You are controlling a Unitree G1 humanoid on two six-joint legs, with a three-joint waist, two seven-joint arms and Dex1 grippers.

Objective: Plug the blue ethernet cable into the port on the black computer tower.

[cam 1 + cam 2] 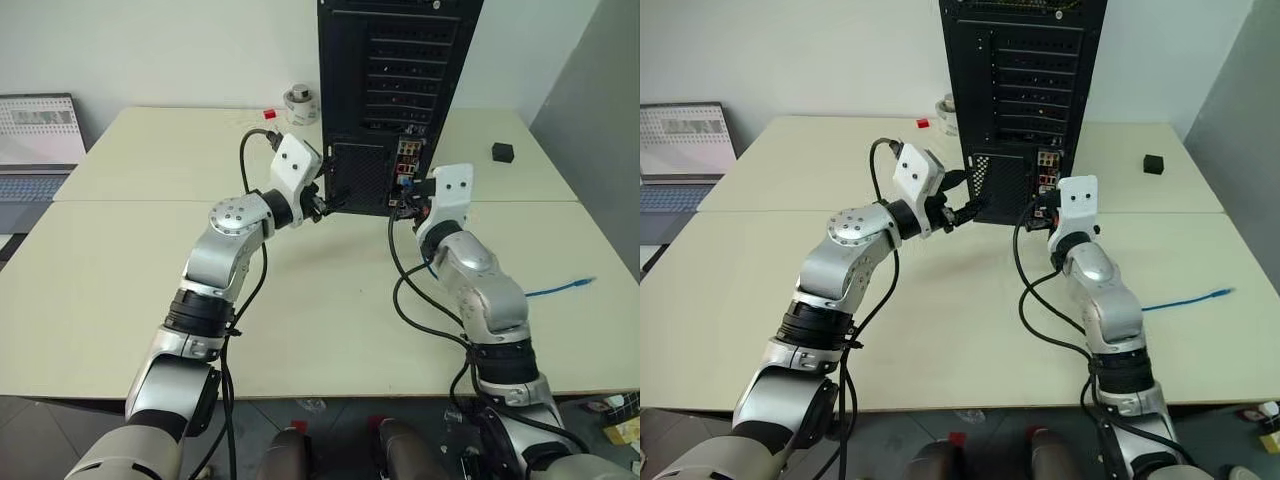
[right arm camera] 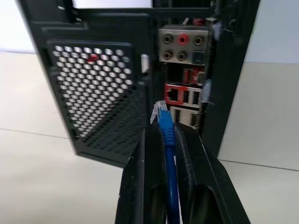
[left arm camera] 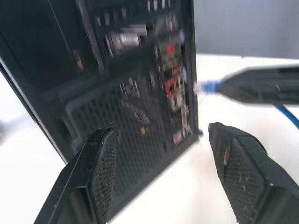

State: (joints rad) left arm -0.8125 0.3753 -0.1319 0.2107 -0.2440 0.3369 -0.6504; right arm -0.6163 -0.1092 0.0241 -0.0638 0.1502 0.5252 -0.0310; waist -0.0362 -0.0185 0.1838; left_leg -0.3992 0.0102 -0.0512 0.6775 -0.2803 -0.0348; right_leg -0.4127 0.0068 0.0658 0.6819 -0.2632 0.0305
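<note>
You lose the top of the black computer tower (image 1: 400, 90) at the frame edge, its connector strip (image 3: 175, 88) blurred in the left wrist view, part of the blue ethernet cable (image 2: 167, 140) hidden behind the right arm, laptop (image 1: 35, 150) cut off.

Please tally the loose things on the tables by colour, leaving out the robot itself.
Black: 2, the computer tower and a small cube
Blue: 1, the ethernet cable
White: 1, a tape roll
Red: 1, a small block
Grey: 1, a laptop
Total: 6
</note>
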